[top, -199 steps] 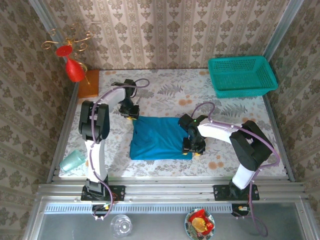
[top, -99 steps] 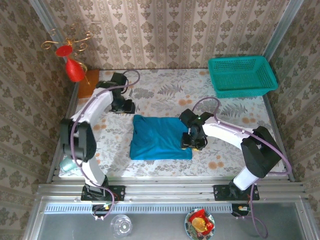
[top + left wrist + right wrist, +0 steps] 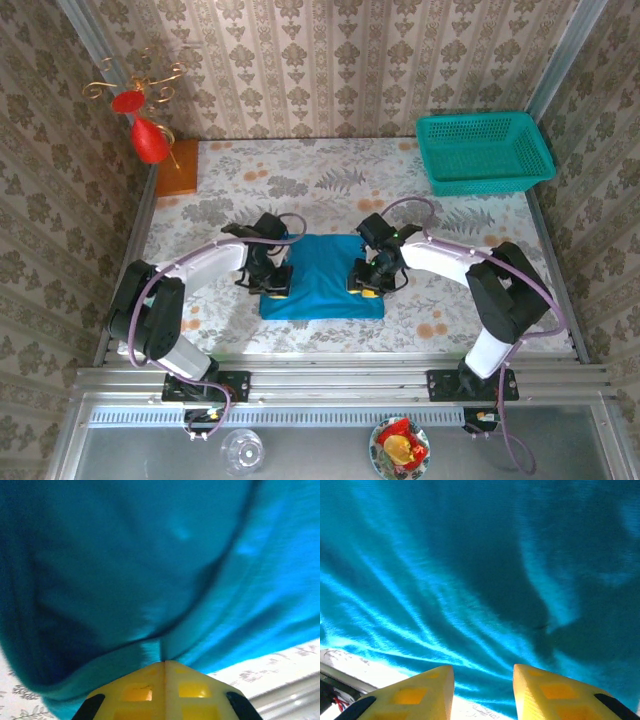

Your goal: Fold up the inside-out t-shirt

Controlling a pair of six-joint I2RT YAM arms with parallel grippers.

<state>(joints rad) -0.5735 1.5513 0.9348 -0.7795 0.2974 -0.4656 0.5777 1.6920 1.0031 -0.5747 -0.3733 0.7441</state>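
The inside-out t-shirt [image 3: 320, 268] lies as a bright blue folded rectangle in the middle of the floral table. My left gripper [image 3: 272, 284] sits at its left edge. In the left wrist view its yellow fingers [image 3: 135, 690] meet tip to tip, my left gripper [image 3: 164, 662] shut on a raised crease of the t-shirt [image 3: 150, 555]. My right gripper [image 3: 365, 283] rests over the shirt's right part. In the right wrist view my right gripper [image 3: 483, 672] stands open, its fingers apart just above the rippled t-shirt [image 3: 470, 565] near its hem.
A teal mesh basket [image 3: 485, 150] stands at the back right. A red ornament [image 3: 148, 140] and a wooden block [image 3: 178, 167] are at the back left. Bare tablecloth [image 3: 450, 310] lies right of the shirt, and a metal rail [image 3: 330, 375] runs along the near edge.
My left arm swung from the table's back left down to the shirt's left edge and its jaws shut. My right gripper narrowed and shifted slightly along the shirt's right side.
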